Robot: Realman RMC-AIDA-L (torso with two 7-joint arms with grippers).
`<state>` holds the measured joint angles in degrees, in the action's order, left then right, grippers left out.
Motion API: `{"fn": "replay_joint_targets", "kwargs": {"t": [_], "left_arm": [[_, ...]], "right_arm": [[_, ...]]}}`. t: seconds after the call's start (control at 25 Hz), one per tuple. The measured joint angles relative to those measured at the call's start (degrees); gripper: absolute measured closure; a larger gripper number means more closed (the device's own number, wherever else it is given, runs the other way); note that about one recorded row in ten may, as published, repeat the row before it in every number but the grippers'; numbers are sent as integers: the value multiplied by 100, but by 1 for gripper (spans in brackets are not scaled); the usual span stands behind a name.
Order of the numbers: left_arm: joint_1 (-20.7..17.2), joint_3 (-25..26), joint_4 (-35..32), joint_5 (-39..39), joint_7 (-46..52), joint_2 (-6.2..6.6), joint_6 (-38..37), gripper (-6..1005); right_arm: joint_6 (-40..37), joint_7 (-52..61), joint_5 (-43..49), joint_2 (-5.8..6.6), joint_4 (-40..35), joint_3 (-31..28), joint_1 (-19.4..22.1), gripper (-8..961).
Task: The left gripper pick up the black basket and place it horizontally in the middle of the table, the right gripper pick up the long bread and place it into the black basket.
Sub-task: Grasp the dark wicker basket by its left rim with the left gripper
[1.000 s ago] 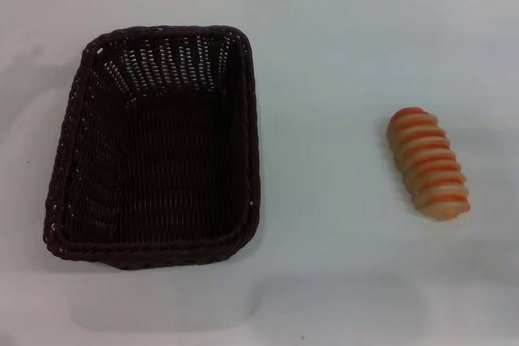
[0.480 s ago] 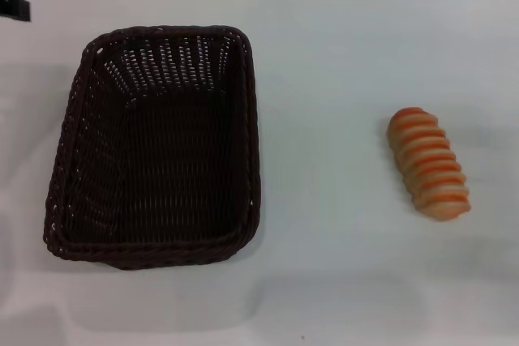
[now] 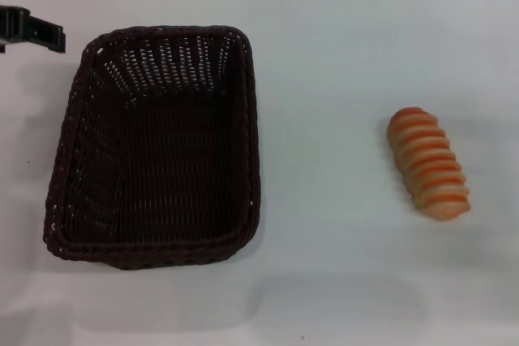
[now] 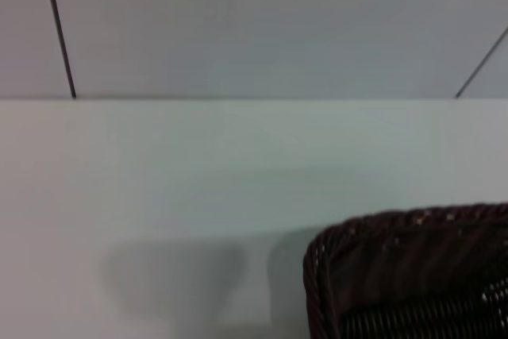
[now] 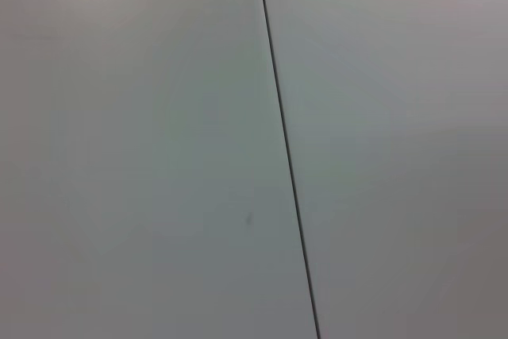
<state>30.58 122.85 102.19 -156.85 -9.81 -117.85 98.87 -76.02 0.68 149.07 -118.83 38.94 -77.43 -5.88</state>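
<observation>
left gripper [image 3: 32,32] pokes in at the head view's far left edge, just beside the black basket's [image 3: 154,147] far corner; whether it is wide or narrow i cannot tell. the basket stands lengthwise on the left of the table [image 3: 324,54], the long bread [image 3: 428,164] well apart on the right. left wrist view shows only a basket [image 4: 413,275] corner and bare table [image 4: 159,164]. right wrist view shows no right gripper. risk: a grip on the sloping rim could slip and tilt the basket.
</observation>
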Motion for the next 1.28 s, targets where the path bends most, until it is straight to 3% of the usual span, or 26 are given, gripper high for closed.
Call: {"fn": "replay_joint_targets", "kwargs": {"t": [0.96, 1.28], "left_arm": [[245, -405, -943, -291, 511, -11, 333, 178], [209, -430, -1578, -311, 348, -3, -57, 179]], "right_arm": [[9, 9, -1, 3, -10, -53, -154, 286], [-17, 58, -1, 0, 22, -62, -107, 286]]}}
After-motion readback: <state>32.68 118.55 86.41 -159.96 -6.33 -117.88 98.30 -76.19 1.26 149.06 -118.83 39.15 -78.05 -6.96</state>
